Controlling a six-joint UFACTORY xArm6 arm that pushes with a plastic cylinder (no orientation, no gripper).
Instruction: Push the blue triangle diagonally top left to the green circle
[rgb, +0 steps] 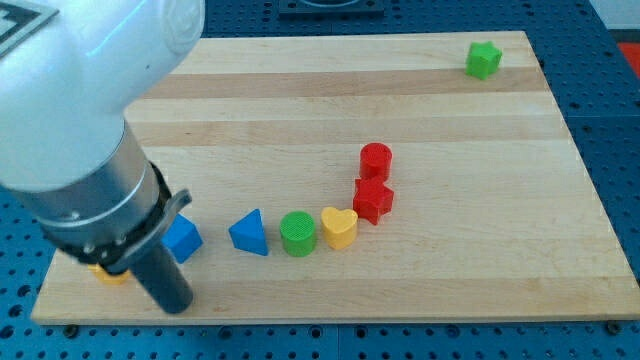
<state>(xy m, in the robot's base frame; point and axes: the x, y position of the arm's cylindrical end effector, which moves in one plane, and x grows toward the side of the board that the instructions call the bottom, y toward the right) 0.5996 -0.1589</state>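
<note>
The blue triangle (249, 232) lies near the board's bottom edge, left of centre. The green circle (297, 233) stands just to its right, a small gap apart. My arm fills the view's left. Its dark rod comes down at the bottom left, and my tip (177, 307) rests near the board's bottom edge. The tip is to the left of and below the blue triangle, apart from it, and just below a blue cube (182, 238).
A yellow heart (339, 227) stands just off the green circle's right side. A red star-like block (373, 199) and a red cylinder (376, 159) stand above-right of it. A green star-like block (483, 60) sits at the top right. A yellow block (108, 274) is partly hidden under the arm.
</note>
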